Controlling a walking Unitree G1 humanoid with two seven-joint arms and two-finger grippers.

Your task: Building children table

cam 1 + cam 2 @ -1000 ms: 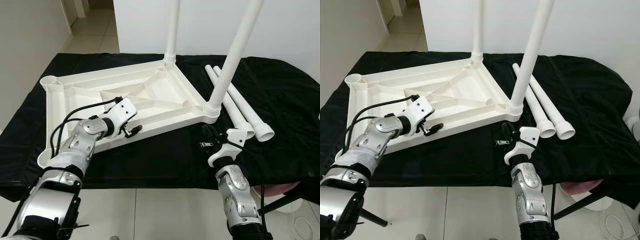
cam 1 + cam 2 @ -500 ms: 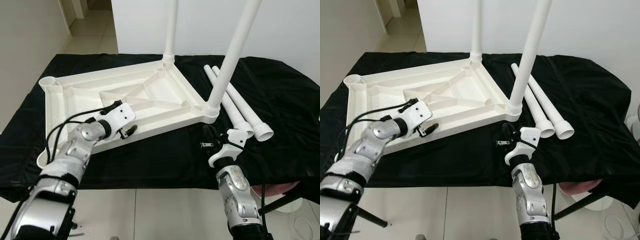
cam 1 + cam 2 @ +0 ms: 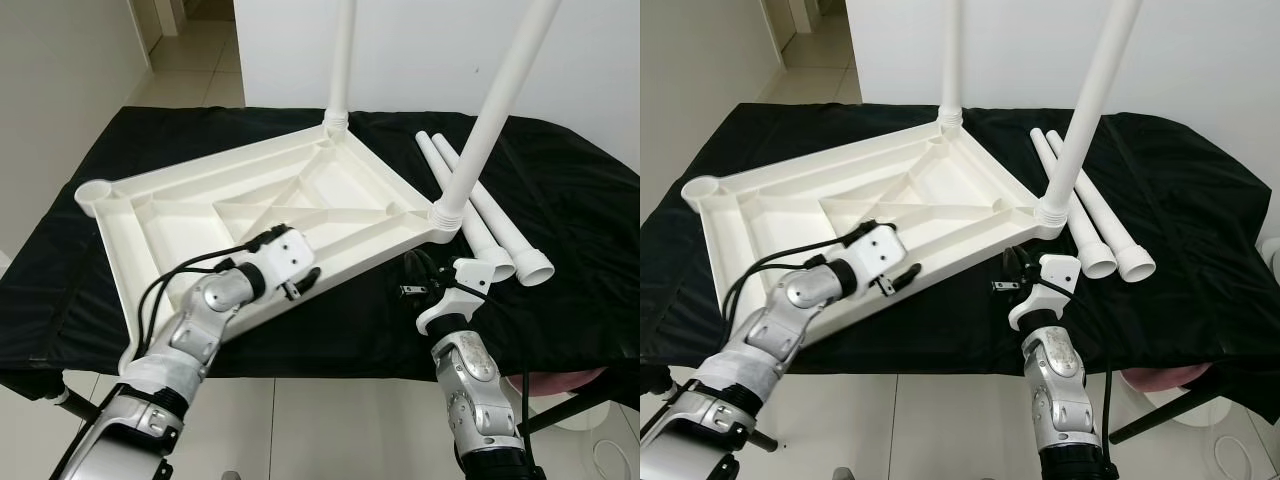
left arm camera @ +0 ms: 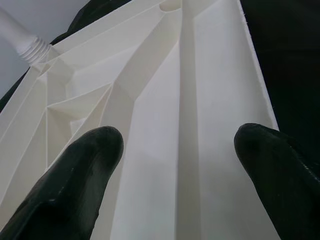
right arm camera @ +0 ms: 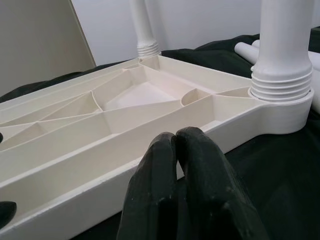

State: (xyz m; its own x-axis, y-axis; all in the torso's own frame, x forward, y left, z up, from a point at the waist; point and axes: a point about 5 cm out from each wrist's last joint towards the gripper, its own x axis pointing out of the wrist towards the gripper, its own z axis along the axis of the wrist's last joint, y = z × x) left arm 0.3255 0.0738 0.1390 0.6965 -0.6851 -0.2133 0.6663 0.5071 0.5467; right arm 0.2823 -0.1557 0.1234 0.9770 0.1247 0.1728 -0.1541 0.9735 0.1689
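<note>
Closest to me, my right gripper point(image 3: 411, 272) sits low over the black cloth point(image 3: 560, 180), just off the near edge of the tabletop point(image 3: 200, 210), and in the right wrist view its two black fingers point(image 5: 195, 165) are pressed together with nothing between them. The white rim of the upside-down tabletop runs across just beyond those fingertips, apart from them, and the near screwed-in leg point(image 5: 282, 45) stands at the corner socket a little further on. Over on my left, the left gripper point(image 3: 298, 285) is at the near rail of the tabletop, and the left wrist view shows its fingers point(image 4: 75, 175) spread wide, one to each side, with the white ribbed underside lying between them and running away ahead; I can't tell whether either pad is touching the plastic. The tabletop lies flat on the cloth, ribs up, turned at an angle to me, with an open round socket point(image 3: 97, 190) at its left corner. Moving back, the near leg point(image 3: 490, 110) rises tilted from the right-hand corner, and a second upright leg point(image 3: 342, 60) stands in the far corner. To the right of the tabletop, two loose legs point(image 3: 490, 225) lie side by side on the cloth, their near ends close beside my right gripper. Beyond it are pale floor tiles point(image 3: 195, 70) and a white wall point(image 3: 430, 50).
</note>
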